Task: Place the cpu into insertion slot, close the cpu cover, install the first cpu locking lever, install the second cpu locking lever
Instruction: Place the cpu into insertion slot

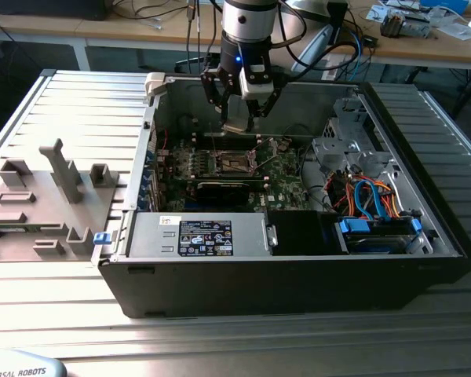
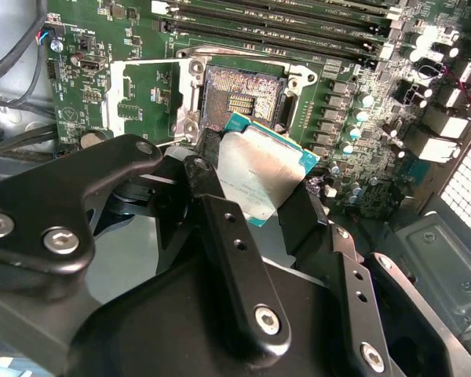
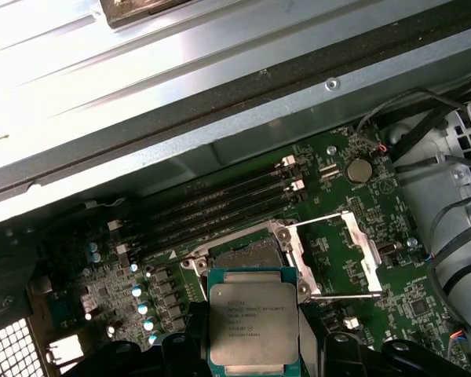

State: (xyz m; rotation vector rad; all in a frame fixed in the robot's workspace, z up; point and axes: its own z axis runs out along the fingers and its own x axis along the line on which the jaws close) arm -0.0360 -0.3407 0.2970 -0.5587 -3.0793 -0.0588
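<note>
Cpu (image 3: 254, 326) clamped in pincer (image 2: 255, 184), above uncovered insertion slot (image 2: 243, 98).

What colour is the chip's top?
The chip is silvery grey, clearest in the first wrist view.

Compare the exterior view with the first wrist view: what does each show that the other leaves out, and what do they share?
Exterior view: the whole open computer case on the slatted table, a grey fixture tray at the exterior view's left, blue and orange cables at its right. First wrist view: the cpu cover swung open beside the insertion slot, and a coin battery. Shared: the tool shut on the cpu, the insertion slot not yet filled, the green motherboard.
</note>
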